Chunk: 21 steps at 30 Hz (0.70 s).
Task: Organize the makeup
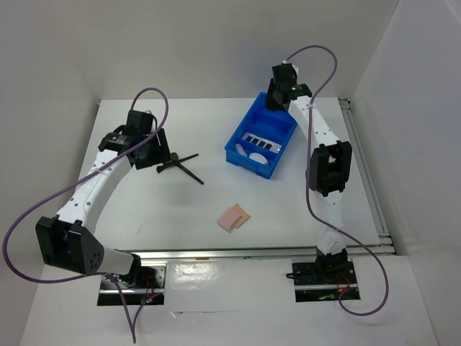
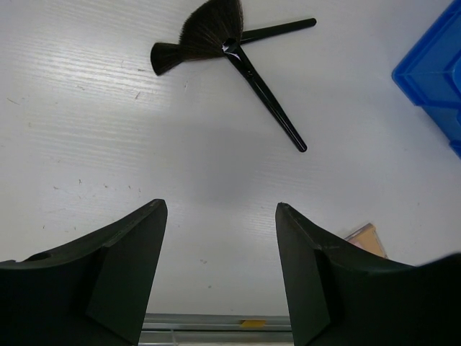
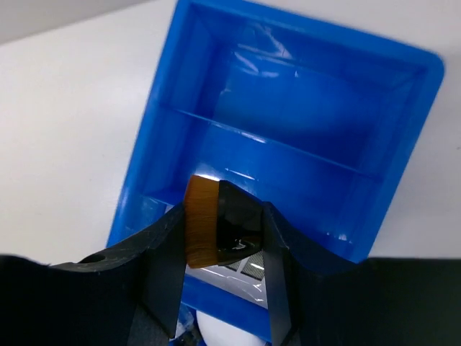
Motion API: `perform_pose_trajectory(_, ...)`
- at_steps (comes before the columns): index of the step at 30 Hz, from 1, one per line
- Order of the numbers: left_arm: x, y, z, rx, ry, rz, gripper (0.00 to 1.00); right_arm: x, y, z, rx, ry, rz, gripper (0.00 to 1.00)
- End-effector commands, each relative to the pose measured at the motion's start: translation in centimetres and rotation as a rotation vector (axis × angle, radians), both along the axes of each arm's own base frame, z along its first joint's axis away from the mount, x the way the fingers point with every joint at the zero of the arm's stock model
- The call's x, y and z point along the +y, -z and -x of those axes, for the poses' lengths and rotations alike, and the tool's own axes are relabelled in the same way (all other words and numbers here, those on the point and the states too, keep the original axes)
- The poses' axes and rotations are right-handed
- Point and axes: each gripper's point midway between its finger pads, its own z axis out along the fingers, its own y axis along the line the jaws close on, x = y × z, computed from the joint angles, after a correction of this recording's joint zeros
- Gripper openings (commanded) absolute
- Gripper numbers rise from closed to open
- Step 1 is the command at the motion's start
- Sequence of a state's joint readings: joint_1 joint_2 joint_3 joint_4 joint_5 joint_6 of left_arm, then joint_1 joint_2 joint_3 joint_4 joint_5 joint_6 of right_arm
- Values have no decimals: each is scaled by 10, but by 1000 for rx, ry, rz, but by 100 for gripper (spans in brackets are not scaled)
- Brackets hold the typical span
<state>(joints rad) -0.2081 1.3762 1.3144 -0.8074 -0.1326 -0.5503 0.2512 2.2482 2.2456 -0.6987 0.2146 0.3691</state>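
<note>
The right gripper (image 3: 222, 216) is clenched on a short brush (image 3: 202, 220) with a tan tip, which lies sideways across the jaws. Below it is the blue tray (image 3: 167, 94). In the top view the gripper hangs over the tray's 12 o'clock end, where two compartments look bare. The dark palette (image 1: 259, 140) lies in the 6 o'clock compartment.

The step in hand looks like setting this brush down. To do it well, centre the gripper over one bare compartment, clear of the divider. Turn the brush along the compartment's length, go low, and only then let go.

The left gripper (image 2: 220, 238) is spread wide and holds nothing. Two black brushes (image 2: 248, 68) lie crossed on the table at its 4 o'clock. The pink pads (image 1: 234, 217) sit at the tray's 7 o'clock, well apart from it.
</note>
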Motion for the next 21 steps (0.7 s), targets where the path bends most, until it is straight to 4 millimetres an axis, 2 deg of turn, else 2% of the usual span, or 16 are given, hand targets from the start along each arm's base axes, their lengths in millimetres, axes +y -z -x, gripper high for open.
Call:
perform_pose_trajectory(1, 0, -4, -4, -18, 19, -9, 75, 2, 35, 4, 88, -16, -34, 29)
perform_pose_trajectory(4, 0, 1, -3, 3, 20, -13, 75, -7, 52, 3, 127, 3, -41, 29)
perform_pose_trajectory(8, 0, 1, -3, 3, 20, -13, 76, -8, 73, 6, 169, 10, -39, 33)
perform_pose_trajectory(9, 0, 1, -3, 3, 20, -13, 76, -8, 73, 6, 169, 10, -39, 43)
perform_pose_trajectory(12, 0, 1, -5, 3, 20, -13, 76, -7, 78, 6, 178, 17, -43, 67)
perform_pose_trajectory(13, 0, 2, -3, 12, 20, -15, 76, -7, 78, 6, 178, 17, -43, 79)
perform_pose_trajectory(15, 0, 2, -3, 12, 20, -15, 76, -9, 78, 6, 176, 24, -37, 87)
perform_pose_trajectory(17, 0, 2, -3, 12, 20, -15, 76, -8, 68, 4, 155, 23, -42, 91)
perform_pose_trajectory(20, 0, 2, -3, 12, 20, -15, 76, -10, 63, 4, 144, 29, -38, 91)
perform_pose_trajectory(21, 0, 2, -3, 12, 20, -15, 76, -10, 48, 3, 114, 22, -38, 85)
